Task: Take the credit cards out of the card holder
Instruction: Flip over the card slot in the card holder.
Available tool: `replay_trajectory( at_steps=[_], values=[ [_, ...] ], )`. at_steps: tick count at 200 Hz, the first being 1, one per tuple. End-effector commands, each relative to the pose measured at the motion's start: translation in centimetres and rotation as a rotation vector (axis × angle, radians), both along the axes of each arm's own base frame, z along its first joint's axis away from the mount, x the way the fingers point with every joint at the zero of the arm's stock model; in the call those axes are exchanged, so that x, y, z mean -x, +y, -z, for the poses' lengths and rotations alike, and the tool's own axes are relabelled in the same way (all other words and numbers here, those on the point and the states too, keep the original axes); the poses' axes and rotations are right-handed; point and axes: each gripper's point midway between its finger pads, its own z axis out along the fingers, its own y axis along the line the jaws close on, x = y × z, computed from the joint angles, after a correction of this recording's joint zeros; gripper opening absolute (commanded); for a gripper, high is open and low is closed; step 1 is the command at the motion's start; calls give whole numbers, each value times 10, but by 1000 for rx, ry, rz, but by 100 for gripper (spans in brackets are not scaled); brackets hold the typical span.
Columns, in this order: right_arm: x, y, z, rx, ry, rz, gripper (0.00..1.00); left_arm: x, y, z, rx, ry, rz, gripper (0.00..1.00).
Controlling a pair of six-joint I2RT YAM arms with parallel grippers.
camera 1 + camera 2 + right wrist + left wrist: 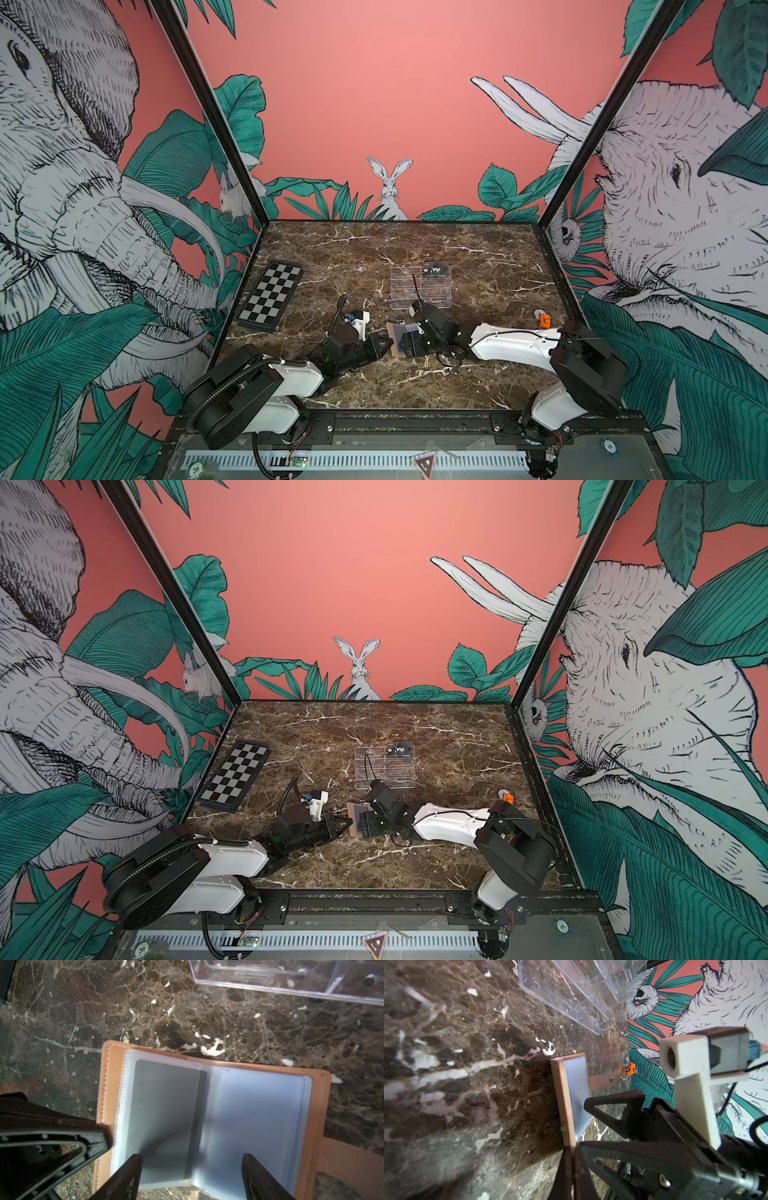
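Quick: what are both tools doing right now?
Left tool: closed, pinching the cover edge of the card holder.
Right tool: open, holding nothing, above the open card holder.

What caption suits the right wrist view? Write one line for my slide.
Open right fingers hover over the spread tan leather-look card holder, a dark grey plastic card sleeved inside.

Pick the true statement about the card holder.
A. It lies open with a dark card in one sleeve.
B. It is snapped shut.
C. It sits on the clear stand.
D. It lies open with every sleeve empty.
A: the right wrist view shows the card holder spread open, with a dark card behind a clear sleeve.
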Motion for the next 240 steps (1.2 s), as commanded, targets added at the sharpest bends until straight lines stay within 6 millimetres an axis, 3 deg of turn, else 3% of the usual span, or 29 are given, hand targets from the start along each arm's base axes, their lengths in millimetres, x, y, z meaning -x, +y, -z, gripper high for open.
replay_trajectory(
  at_steps=[1, 136, 219, 222, 240],
  values=[
    [-1, 3, -11, -42, -25, 0, 77, -1, 1, -7, 18, -28, -9, 0],
    [3, 18, -17, -45, -16, -36, 84, 0, 0, -7, 13, -32, -5, 0],
    [0, 18, -11, -16, -11, -29, 83, 0, 1, -7, 11, -34, -7, 0],
    [2, 16, -1, 6, 4, -30, 83, 0, 1, -7, 11, -34, -6, 0],
    [2, 13, 1, 19, 4, -24, 82, 1, 1, -7, 9, -36, -4, 0]
  ],
)
